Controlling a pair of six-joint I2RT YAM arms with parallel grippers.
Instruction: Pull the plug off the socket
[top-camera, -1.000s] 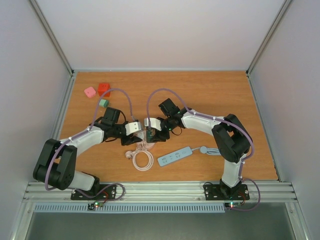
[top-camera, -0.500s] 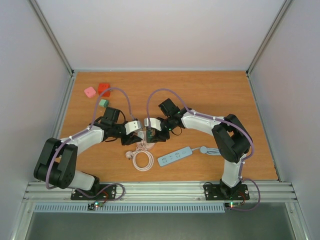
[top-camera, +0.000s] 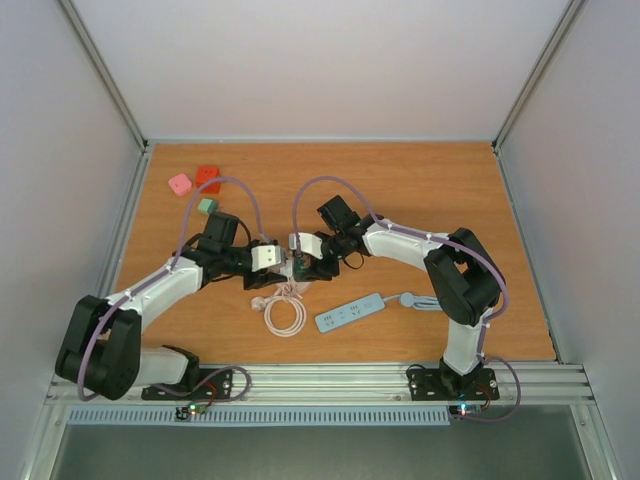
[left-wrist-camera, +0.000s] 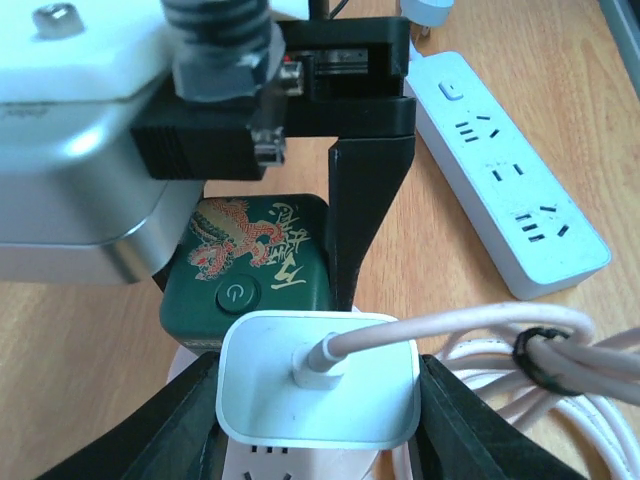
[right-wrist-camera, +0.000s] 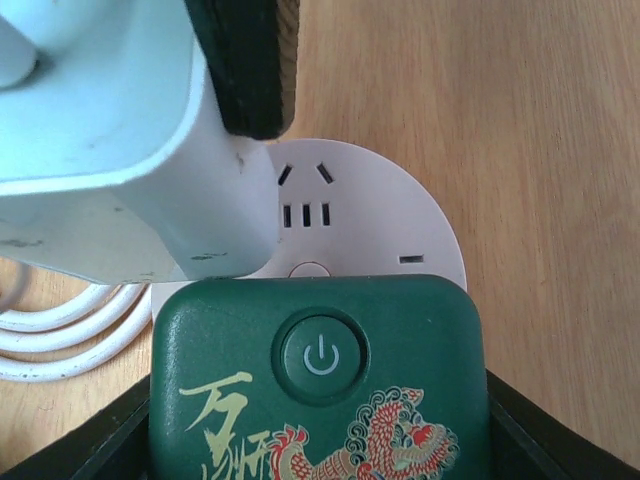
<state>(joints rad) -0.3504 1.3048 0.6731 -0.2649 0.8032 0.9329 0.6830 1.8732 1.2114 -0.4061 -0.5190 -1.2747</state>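
Holds the white plug (left-wrist-camera: 300, 405) snug inside the left pincer (left-wrist-camera: 320, 395) — green socket (right-wrist-camera: 318, 360) just ahead, pinched in the right pincer (right-wrist-camera: 318, 430).

A wooden table (top-camera: 430, 190) forms the floor of the cell, closed in by pale grey walls (top-camera: 300, 60), with an aluminium rail (top-camera: 330, 381) along its near edge. In the far left corner sit three small blocks: a pink block (top-camera: 180, 184), a red block (top-camera: 208, 178) just beside it on the right, and a green block (top-camera: 207, 206) close in front of the red one. A white power strip (top-camera: 350, 313) lies flat at a slant near the front middle. It has three outlet groups in a row and a small button (left-wrist-camera: 452, 92) at one end. A pale cord (top-camera: 425, 302) leaves its right end.
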